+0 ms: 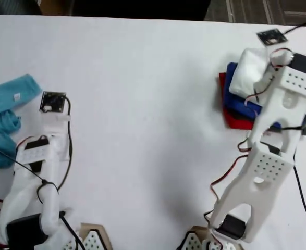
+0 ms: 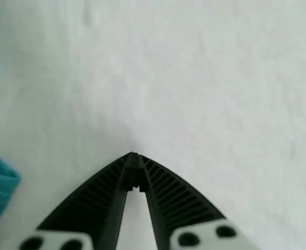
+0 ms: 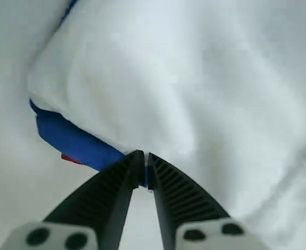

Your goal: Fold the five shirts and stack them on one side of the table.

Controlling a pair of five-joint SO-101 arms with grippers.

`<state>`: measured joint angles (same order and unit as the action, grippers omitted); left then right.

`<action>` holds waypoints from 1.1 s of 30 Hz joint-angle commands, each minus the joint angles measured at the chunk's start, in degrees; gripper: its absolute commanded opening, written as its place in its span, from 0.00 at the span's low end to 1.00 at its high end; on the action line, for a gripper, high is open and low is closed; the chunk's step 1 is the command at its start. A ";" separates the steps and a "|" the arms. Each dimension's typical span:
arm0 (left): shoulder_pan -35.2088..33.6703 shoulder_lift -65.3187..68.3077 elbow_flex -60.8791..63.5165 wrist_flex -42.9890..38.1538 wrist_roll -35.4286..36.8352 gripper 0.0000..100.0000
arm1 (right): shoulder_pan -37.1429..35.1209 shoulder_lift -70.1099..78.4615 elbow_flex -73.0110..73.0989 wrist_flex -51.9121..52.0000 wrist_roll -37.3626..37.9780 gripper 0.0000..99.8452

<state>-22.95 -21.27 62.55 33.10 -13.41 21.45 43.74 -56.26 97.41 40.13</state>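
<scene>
Stack (image 1: 237, 99) of three folded shirts sat under my right gripper (image 3: 141, 154); teal shirt (image 1: 4, 120) lay unfolded by my left gripper (image 2: 133, 156). Both were pinched closed, apparently empty.

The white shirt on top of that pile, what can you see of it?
The folded white cloth shirt looks soft and puffy, with gentle creases. It lies topmost on a stack on the white table, resting on a folded blue shirt, itself on a red shirt. The right arm's end effector is at its edge with tips shut; whether it pinches cloth is unclear.
</scene>
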 commanded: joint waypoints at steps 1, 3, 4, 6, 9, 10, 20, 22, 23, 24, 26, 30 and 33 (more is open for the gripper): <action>0.26 -1.58 -0.22 -1.05 0.35 0.03 | 2.33 -3.74 2.81 0.66 2.55 0.02; 0.26 -1.58 -0.22 -1.05 0.35 0.03 | 1.98 -6.02 5.54 0.66 2.90 0.02; 0.26 -1.58 -0.22 -1.05 0.35 0.03 | 1.80 -7.43 6.59 0.66 2.64 0.02; 0.26 -1.58 -0.22 -1.05 0.35 0.03 | 0.48 -10.68 8.09 0.57 2.37 0.02; 0.26 -1.58 -0.22 -1.05 0.35 0.03 | -1.01 -16.22 8.88 0.57 2.29 0.02; 0.26 -1.58 -0.22 -1.05 0.35 0.03 | -1.27 -18.15 8.88 0.57 2.20 0.02; -0.88 -2.55 -2.42 2.20 -0.18 0.03 | -4.09 -33.27 16.18 0.57 -20.22 0.03; -3.16 -3.87 -6.20 8.09 -1.76 0.03 | -6.55 -36.00 24.26 0.57 -18.20 0.03; -4.66 -4.66 -8.84 11.25 -3.25 0.03 | -7.87 -37.58 28.92 0.57 -17.14 0.03; -6.33 -5.45 -11.56 14.42 -5.10 0.03 | -9.45 -39.16 33.93 0.57 -16.18 0.04; -11.08 -6.51 -18.15 20.04 -9.85 0.03 | -13.41 -42.24 43.60 0.31 -14.68 0.07; -24.18 -5.45 -28.70 23.82 -19.87 0.10 | -22.64 -48.75 59.69 -2.59 -11.25 0.16; -33.05 0.35 -36.18 23.21 -26.02 0.23 | -25.80 -54.29 70.59 -9.54 -11.43 0.21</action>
<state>-47.91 -24.26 34.77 55.87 -33.89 -1.49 -3.30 5.27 93.19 28.26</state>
